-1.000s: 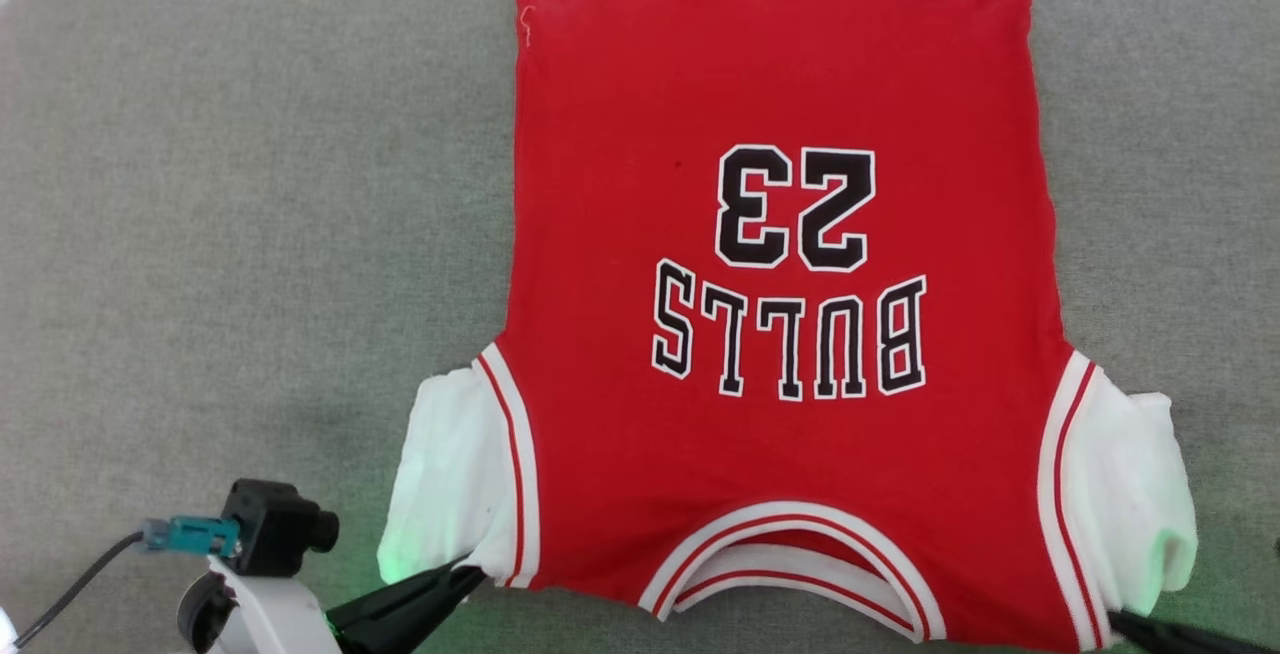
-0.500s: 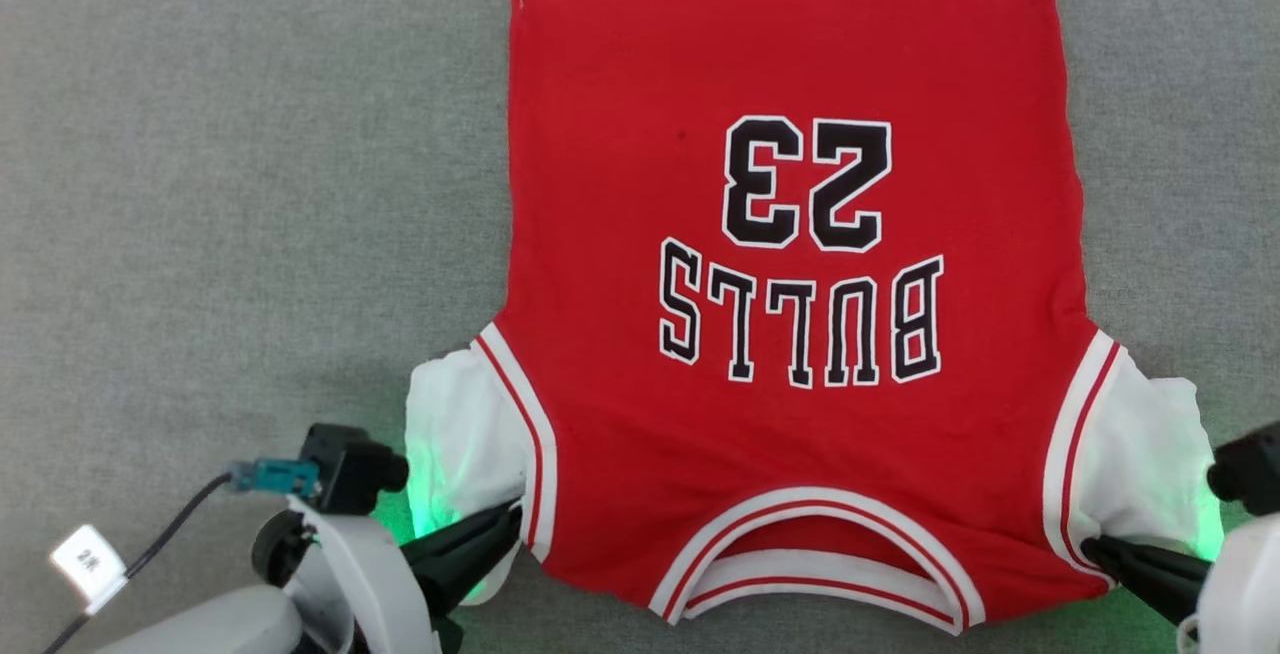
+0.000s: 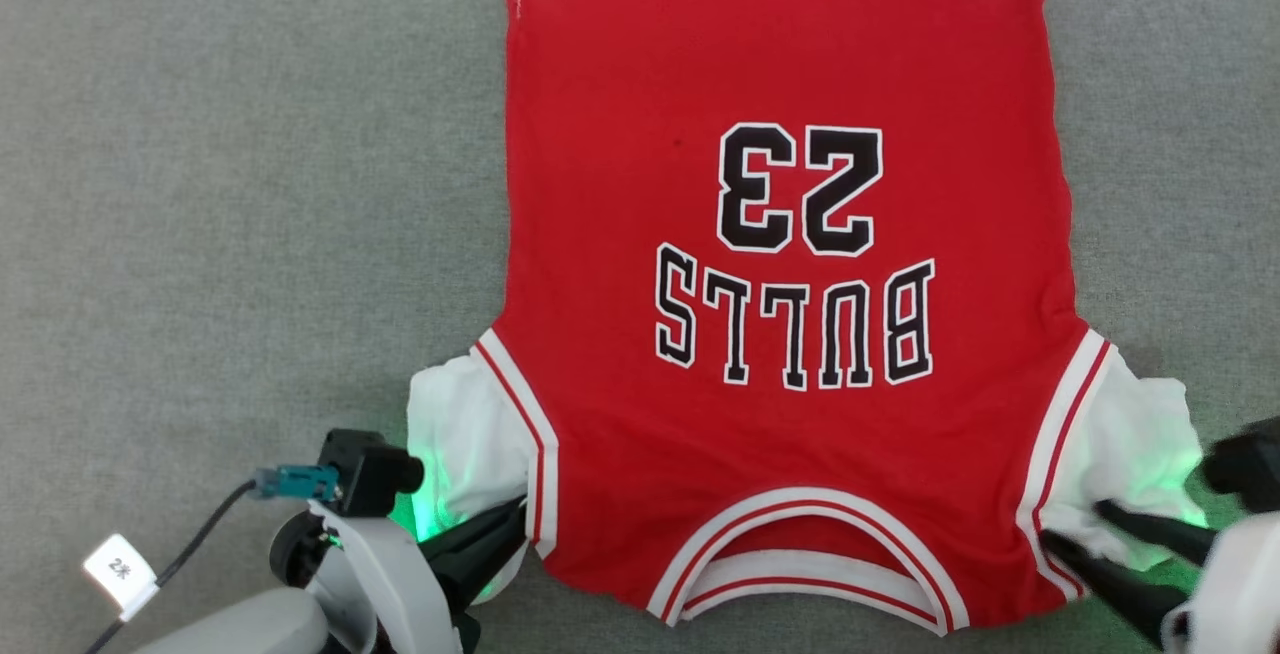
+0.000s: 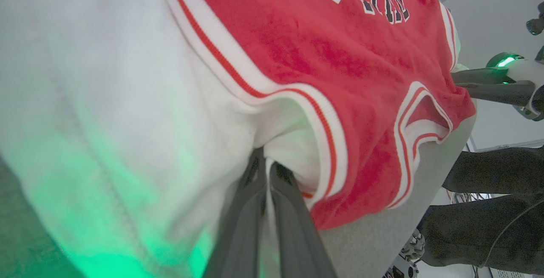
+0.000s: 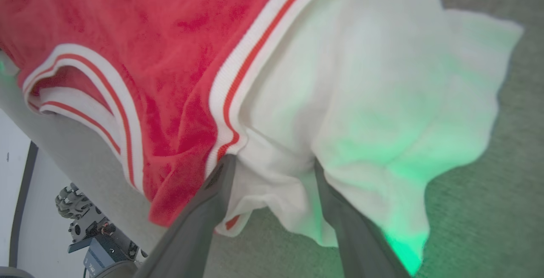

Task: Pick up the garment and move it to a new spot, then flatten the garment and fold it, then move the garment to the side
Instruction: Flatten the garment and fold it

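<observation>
The red garment lies flat on the grey surface, chest up, collar toward me, with black "BULLS" and "23" upside down. My left gripper is shut on the seam where the left white sleeve meets the red body; the left wrist view shows its fingertips pinching that fabric. My right gripper is open at the other shoulder. In the right wrist view, its fingers stand apart with the white sleeve cloth bunched between them. Green light from both wrists tints the sleeves.
The grey fabric surface stretches wide to the left and right of the garment. Its near edge runs just below the collar, with floor and equipment beyond. A cable with a white tag hangs off my left wrist.
The head camera moved closer over the table. My right gripper, shut on the right shoulder half a second ago, has spread its fingers. The left gripper keeps its hold.
</observation>
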{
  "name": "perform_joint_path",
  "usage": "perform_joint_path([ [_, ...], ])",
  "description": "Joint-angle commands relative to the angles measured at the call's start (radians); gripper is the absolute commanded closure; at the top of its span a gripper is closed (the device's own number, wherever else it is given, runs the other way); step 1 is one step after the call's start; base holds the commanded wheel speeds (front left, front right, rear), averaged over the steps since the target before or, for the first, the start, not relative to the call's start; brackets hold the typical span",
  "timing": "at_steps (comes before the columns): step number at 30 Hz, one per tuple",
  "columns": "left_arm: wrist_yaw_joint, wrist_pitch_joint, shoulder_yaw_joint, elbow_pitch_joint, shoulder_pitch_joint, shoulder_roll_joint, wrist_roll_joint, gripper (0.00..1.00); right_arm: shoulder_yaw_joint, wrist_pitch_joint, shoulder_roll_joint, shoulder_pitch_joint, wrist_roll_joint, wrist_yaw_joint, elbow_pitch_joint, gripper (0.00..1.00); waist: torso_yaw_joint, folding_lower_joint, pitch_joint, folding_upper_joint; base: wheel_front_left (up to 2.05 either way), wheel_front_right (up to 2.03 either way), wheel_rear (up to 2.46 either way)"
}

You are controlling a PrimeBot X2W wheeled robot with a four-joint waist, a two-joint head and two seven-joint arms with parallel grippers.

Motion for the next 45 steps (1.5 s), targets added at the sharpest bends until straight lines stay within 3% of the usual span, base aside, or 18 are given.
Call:
perform_joint_path([
  [1, 0.010, 0.008, -0.021, 0.008, 0.038, -0.023, 0.007, 1.00, -0.042, 0.008, -0.023, 0.026, 0.011, -0.010, -0.017, 0.00, 0.005, 0.0000, -0.006, 0.0000, 0.00, 0.00, 0.00],
  [7, 0.014, 0.003, -0.022, -0.030, 0.020, -0.053, 0.038, 1.00, -0.278, 0.118, -0.097, 0.038, 0.077, -0.006, -0.214, 0.00, 0.042, 0.0000, 0.013, 0.0000, 0.00, 0.00, 0.00],
  [12, 0.006, 0.013, -0.018, -0.045, -0.037, -0.097, 0.077, 1.00, -0.419, 0.227, -0.149, -0.189, 0.091, -0.006, -0.208, 0.00, 0.100, 0.0000, 0.070, 0.0000, 0.00, 0.00, 0.00],
  [15, -0.002, 0.011, -0.015, -0.032, -0.070, -0.131, 0.095, 1.00, -0.392, 0.261, -0.138, -0.423, 0.026, -0.006, -0.094, 0.00, 0.140, 0.0000, 0.116, 0.0000, 0.00, 0.00, 0.00],
  [19, -0.017, 0.000, -0.008, -0.002, -0.107, -0.181, 0.109, 1.00, -0.245, 0.295, -0.123, -0.727, -0.132, -0.006, 0.107, 0.00, 0.193, 0.0000, 0.178, 0.0000, 0.00, 0.00, 0.00],
  [24, -0.034, -0.009, -0.012, 0.041, -0.123, -0.221, 0.117, 1.00, -0.138, 0.314, -0.042, -0.994, -0.252, -0.006, 0.424, 0.00, 0.245, 0.0000, 0.228, 0.0000, 0.00, 0.00, 0.00],
  [31, -0.045, -0.035, -0.013, 0.095, -0.123, -0.241, 0.109, 1.00, -0.118, 0.377, 0.060, -1.192, -0.342, -0.006, 0.777, 0.00, 0.273, 0.0000, 0.257, 0.0000, 0.00, 0.00, 0.00],
  [35, -0.046, -0.030, -0.022, 0.106, -0.116, -0.252, 0.116, 1.00, -0.091, 0.464, 0.095, -1.241, -0.366, -0.006, 0.883, 0.00, 0.273, 0.0000, 0.269, 0.0000, 0.00, 0.00, 0.00],
  [39, -0.049, -0.029, -0.028, 0.121, -0.118, -0.259, 0.117, 1.00, -0.056, 0.493, 0.087, -1.280, -0.379, -0.006, 0.909, 0.00, 0.272, 0.0000, 0.276, 0.0000, 0.00, 0.00, 0.00],
  [40, -0.048, -0.028, -0.029, 0.126, -0.121, -0.261, 0.117, 1.00, -0.052, 0.498, 0.084, -1.287, -0.377, -0.006, 0.916, 0.20, 0.272, 0.0000, 0.276, 0.0000, 0.00, 0.00, 0.00],
  [41, -0.048, -0.028, -0.029, 0.126, -0.121, -0.261, 0.117, 1.00, -0.052, 0.498, 0.084, -1.287, -0.377, -0.006, 0.916, 0.20, 0.272, 0.0000, 0.276, 0.0000, 0.00, 0.00, 0.00],
  [43, -0.049, -0.027, -0.030, 0.131, -0.127, -0.266, 0.118, 1.00, -0.045, 0.481, 0.081, -1.296, -0.367, -0.006, 0.916, 0.92, 0.270, 0.0000, 0.274, 0.0000, 0.00, 0.00, 0.00],
  [44, -0.050, -0.028, -0.030, 0.132, -0.131, -0.268, 0.119, 1.00, -0.054, 0.457, 0.077, -1.302, -0.368, -0.006, 0.919, 1.00, 0.269, 0.0000, 0.271, 0.0000, 0.00, 0.00, 0.00],
  [45, -0.050, -0.029, -0.031, 0.131, -0.134, -0.269, 0.117, 1.00, -0.056, 0.435, 0.078, -1.304, -0.367, -0.006, 0.922, 1.00, 0.267, 0.0000, 0.266, 0.0000, 0.00, 0.00, 0.00],
])
